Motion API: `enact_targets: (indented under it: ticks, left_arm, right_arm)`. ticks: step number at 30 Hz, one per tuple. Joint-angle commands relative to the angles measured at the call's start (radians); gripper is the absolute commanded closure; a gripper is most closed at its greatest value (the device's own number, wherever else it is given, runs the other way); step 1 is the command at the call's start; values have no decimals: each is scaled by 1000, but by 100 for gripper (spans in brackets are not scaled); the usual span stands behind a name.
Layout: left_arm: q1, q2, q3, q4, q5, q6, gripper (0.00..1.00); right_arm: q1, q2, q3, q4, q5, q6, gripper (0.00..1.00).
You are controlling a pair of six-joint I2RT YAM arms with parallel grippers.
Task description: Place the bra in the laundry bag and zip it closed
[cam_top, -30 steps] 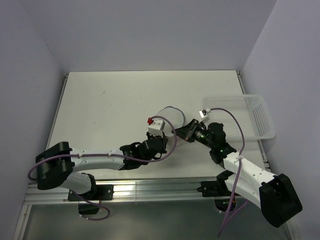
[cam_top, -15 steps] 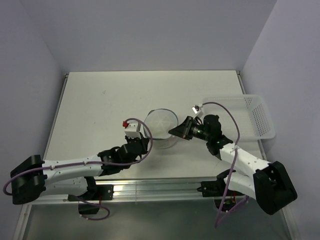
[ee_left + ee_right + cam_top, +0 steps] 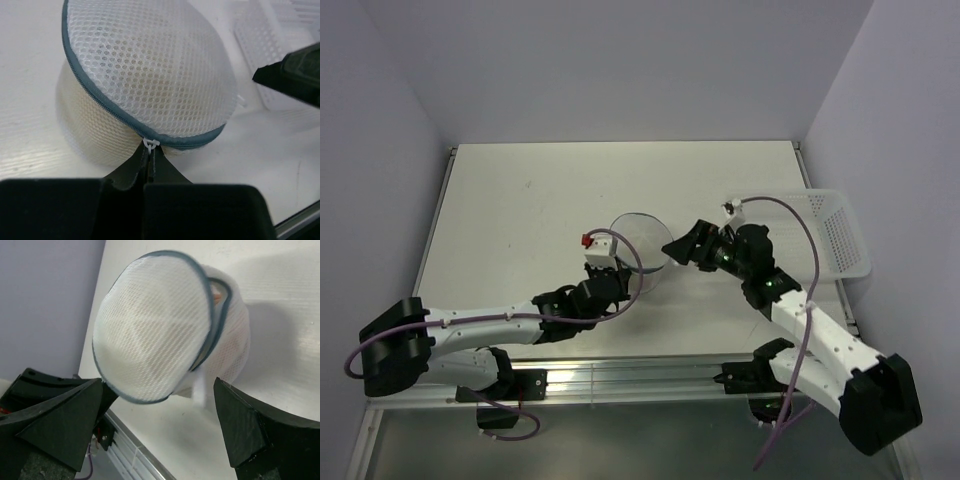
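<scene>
The laundry bag [image 3: 638,248] is sitting on the worktop [image 3: 540,200]; it looks like light, soft, crushable mesh. Jaws of the left gripper [image 3: 150,152] are pinching its zip pull [image 3: 150,143], probably the best hold; those of the right gripper [image 3: 159,385] are standing spread around it.

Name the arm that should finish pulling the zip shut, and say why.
Left. The left fingers are shut on the zip pull at the laundry bag rim. The right fingers stand open beside the bag, gripping nothing, so they look better suited to bracing it.
</scene>
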State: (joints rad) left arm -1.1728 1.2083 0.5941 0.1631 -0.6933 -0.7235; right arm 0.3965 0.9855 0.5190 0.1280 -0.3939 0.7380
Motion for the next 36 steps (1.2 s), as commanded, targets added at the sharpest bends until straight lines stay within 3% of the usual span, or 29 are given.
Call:
enact_targets:
  ticks: [1, 6, 11, 15, 16, 18, 19, 22, 26, 29, 36]
  left_arm:
    - [-7, 52, 84, 151, 69, 59, 100]
    - [-10, 108, 107, 199, 144, 55, 100]
    - [-10, 83, 78, 197, 170, 39, 100]
    - [-10, 76, 47, 204, 218, 35, 100]
    - [-10, 76, 44, 204, 227, 36, 100]
    - [-10, 74, 35, 213, 241, 42, 100]
    - [-10, 71, 32, 217, 242, 45, 100]
    - [-10, 73, 27, 219, 239, 53, 100]
    - [-7, 65, 7, 213, 238, 55, 100]
    - [13, 42, -13, 187, 226, 47, 100]
    - [100, -116, -134, 53, 187, -11, 100]
  right_arm:
    - [19, -119, -86, -50, 67, 58, 0]
    - [99, -179, -166, 76, 29, 229, 0]
    - [125, -150, -172, 163, 38, 288, 1]
    - [130, -42, -139, 240, 17, 297, 21]
    - [130, -27, -131, 249, 17, 301, 33]
    - [133, 10, -116, 269, 15, 301, 41]
    - [131, 22, -111, 271, 15, 299, 54]
    - [133, 41, -111, 291, 21, 302, 75]
    - [133, 48, -103, 263, 43, 278, 92]
    - [127, 73, -85, 248, 43, 250, 100]
    - [-17, 136, 1, 142, -59, 81, 100]
